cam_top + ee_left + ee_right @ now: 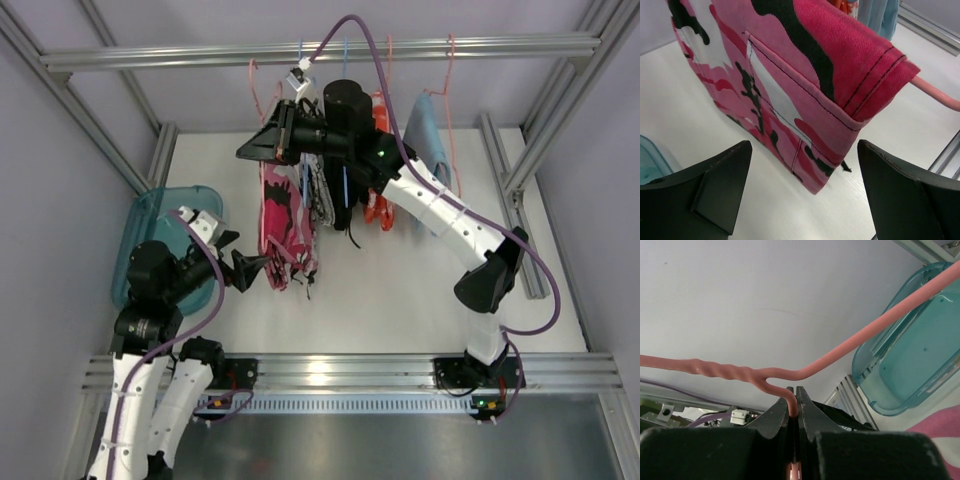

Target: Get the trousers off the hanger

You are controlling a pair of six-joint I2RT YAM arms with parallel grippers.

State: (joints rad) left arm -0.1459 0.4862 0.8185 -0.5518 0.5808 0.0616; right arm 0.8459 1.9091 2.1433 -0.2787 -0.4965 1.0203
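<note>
Overhead, two close wrists; trousers [285, 225] shared

— Trousers?
— Two: pink pair [285, 225], black-and-white pair [320, 195].
— Other garments?
— Three: black garment, orange garment [376, 208], pale blue garment [425, 130].
— Bins, grippers?
— One teal bin [140, 215]; two grippers, left gripper [240, 253] and right gripper [794, 392].

- A white bench [400, 290] with a plain matte top fills the middle of the overhead view.
- 1 translucent teal tub [135, 225] sits at its left edge, open side up.
- 2 aluminium rails [500, 170] run along its left and right sides.
</note>
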